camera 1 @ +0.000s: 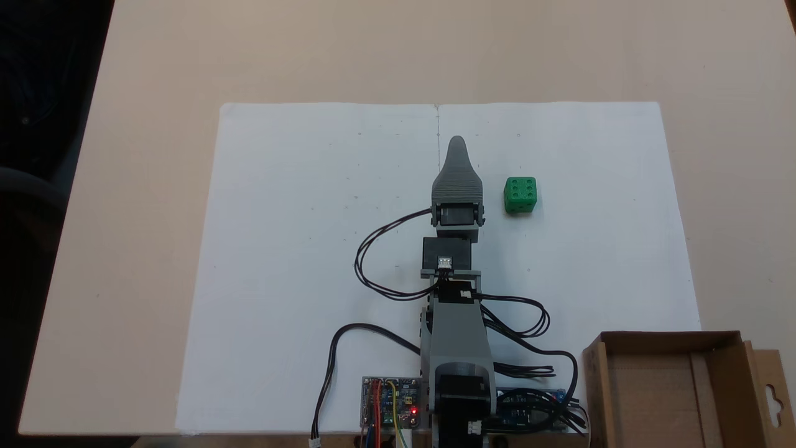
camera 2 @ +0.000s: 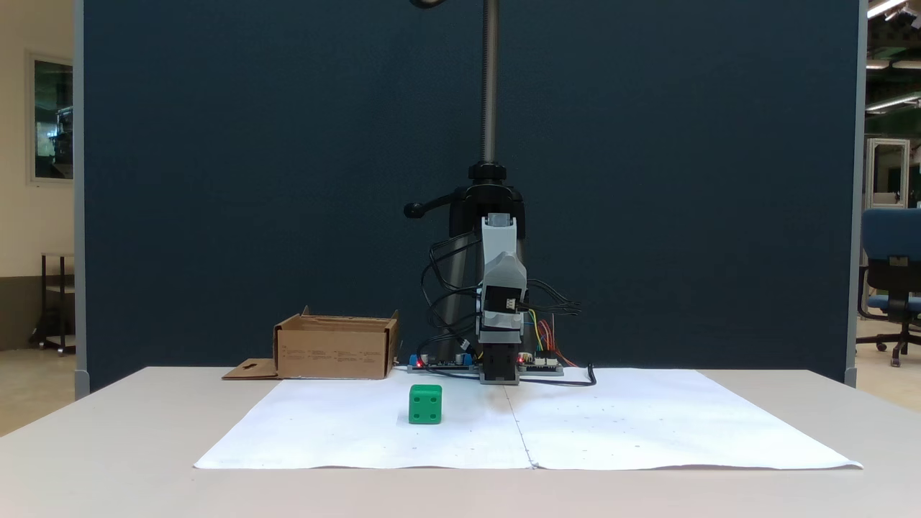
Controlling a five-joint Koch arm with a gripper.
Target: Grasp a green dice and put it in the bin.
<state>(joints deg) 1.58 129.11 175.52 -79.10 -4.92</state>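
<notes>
Currently: green dice (camera 1: 520,194) sitting on white paper sheet (camera 1: 298,249), right of end effector (camera 1: 457,146) in the downward-looking fixed view; jaws overlapping, spread undeterminable. Cardboard bin (camera 1: 675,339) waiting near right. Advice: swinging right, opening wide, descending squarely over flat faces.

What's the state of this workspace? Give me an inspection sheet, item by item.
Surface: beige table with white paper sheets laid under the arm.
Job's things: green dice sits on the paper, apart from the arm; bin, an open cardboard box, stands at the table edge beside the arm's base.
Clutter: nothing seen.
Hand: hand points forward above the paper, holding nothing; open or shut cannot be told.
Cables: black cables loop loosely around the arm; circuit boards at the base show red lights.
Surroundings: dark blue partition behind; office chair beyond.
</notes>
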